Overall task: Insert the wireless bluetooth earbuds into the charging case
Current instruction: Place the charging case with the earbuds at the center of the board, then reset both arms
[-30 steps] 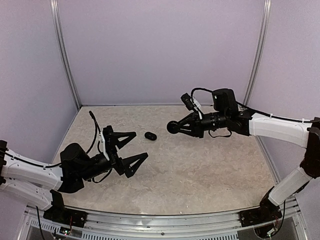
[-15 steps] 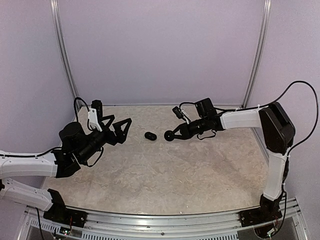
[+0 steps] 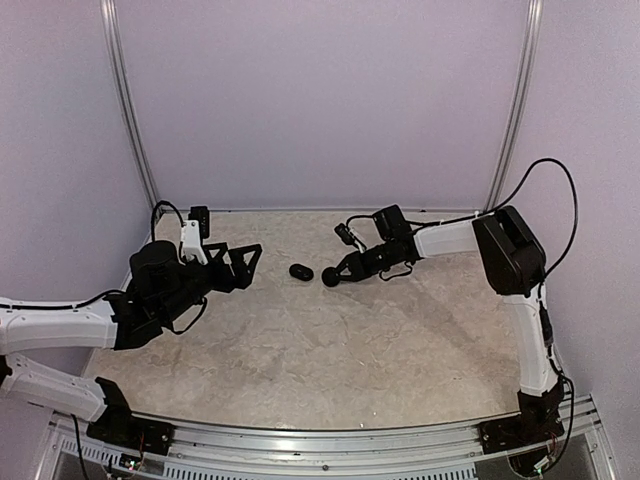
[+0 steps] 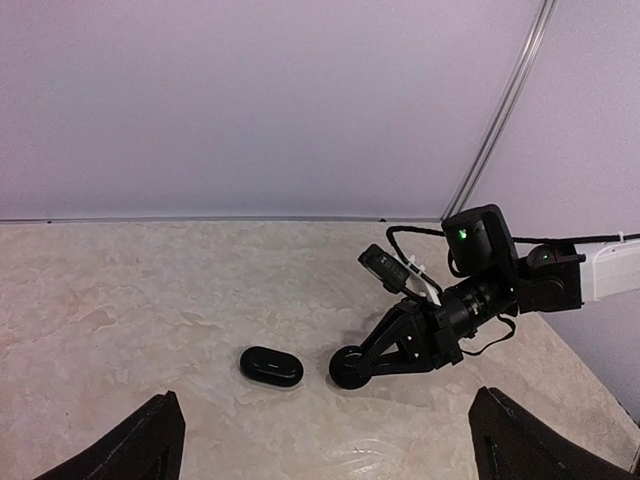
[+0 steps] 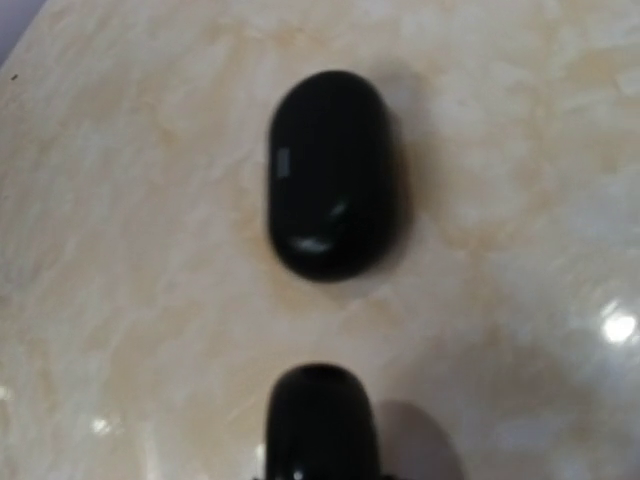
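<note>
The charging case (image 3: pixel 301 271) is a glossy black oval pebble lying closed on the marble table top. It also shows in the left wrist view (image 4: pixel 271 366) and in the right wrist view (image 5: pixel 328 170). My right gripper (image 3: pixel 330 277) holds a rounded black earbud low at the table just right of the case, a small gap between them; the same earbud shows in the right wrist view (image 5: pixel 320 425). My left gripper (image 3: pixel 248 264) is open and empty, to the left of the case and pointing at it. No other earbud is visible in any view.
The marble table (image 3: pixel 380 340) is walled by lilac panels with metal posts (image 3: pixel 128 110) at the back corners. The right arm's elbow (image 3: pixel 508 245) stands high at the right. A cable (image 3: pixel 545 190) loops above that elbow.
My right gripper has swung left and down, from above the table to just beside the case. My left gripper has moved toward the back and now faces the case. The case has not moved.
</note>
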Controlling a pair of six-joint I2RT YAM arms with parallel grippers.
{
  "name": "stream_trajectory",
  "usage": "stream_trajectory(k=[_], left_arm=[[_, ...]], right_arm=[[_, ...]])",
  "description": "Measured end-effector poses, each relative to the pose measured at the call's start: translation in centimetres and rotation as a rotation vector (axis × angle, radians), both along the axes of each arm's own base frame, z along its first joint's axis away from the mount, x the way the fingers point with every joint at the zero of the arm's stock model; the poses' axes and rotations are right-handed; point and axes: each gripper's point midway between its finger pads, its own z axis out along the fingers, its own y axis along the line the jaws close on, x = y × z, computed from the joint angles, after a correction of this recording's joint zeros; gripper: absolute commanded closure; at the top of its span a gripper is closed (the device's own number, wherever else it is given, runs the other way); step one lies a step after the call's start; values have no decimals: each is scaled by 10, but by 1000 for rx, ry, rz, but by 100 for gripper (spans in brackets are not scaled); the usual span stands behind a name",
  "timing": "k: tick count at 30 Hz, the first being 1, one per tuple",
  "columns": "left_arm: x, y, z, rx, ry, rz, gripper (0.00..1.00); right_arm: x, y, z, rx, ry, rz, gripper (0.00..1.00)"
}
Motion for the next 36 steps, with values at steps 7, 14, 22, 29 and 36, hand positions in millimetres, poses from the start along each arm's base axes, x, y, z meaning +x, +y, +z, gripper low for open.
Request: stream_trajectory(k=[7, 14, 22, 29, 36], left_arm=[[6, 1, -14, 12, 49, 15, 1], [13, 6, -17, 5, 85, 36, 1], [20, -2, -13, 7, 114, 22, 1], [33, -1, 0, 16, 141, 38, 1], [44, 13, 13, 27, 162, 105, 1]], right_arm=[[11, 2, -11, 1, 18, -1, 67], [20, -7, -14, -15, 17, -25, 34], [32, -20, -2, -64, -48, -57, 16], [38, -58, 86, -92, -239, -170, 1], [5, -116, 188, -63, -491, -352, 0]])
